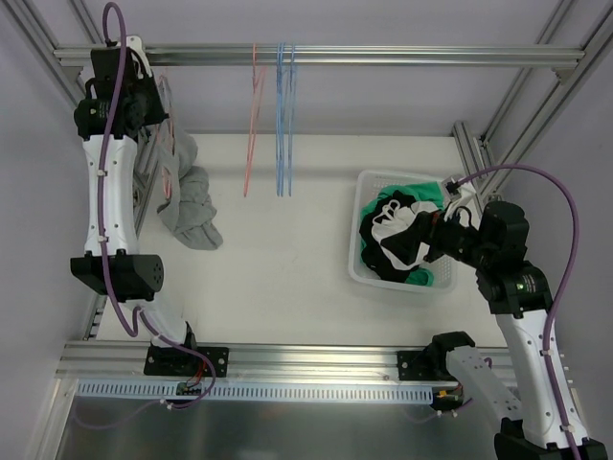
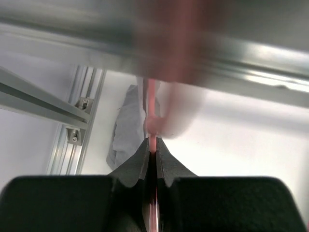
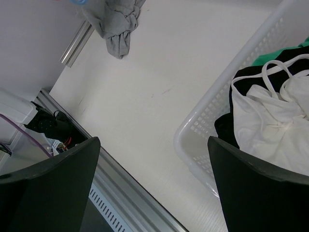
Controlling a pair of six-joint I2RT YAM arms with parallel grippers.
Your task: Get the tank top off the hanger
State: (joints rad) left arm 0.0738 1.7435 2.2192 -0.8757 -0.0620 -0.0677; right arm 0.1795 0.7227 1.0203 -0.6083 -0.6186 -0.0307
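A grey tank top [image 1: 189,196] hangs bunched from a pink hanger [image 1: 170,179] at the far left, its lower end resting on the table. My left gripper [image 1: 156,94] is up by the top rail, shut on the pink hanger's thin rod [image 2: 152,126]. In the left wrist view the gripper [image 2: 153,143] pinches the rod, with the grey tank top [image 2: 126,126] below it. My right gripper [image 1: 410,241] is open and empty over the basket's near left part. In the right wrist view the gripper [image 3: 153,145] is wide open, and the tank top [image 3: 115,19] shows far off.
A white basket [image 1: 355,261] at the right holds black, white and green clothes; its rim also shows in the right wrist view [image 3: 203,121]. An empty pink hanger [image 1: 253,115] and blue hangers [image 1: 284,115] hang from the aluminium top rail [image 1: 383,56].
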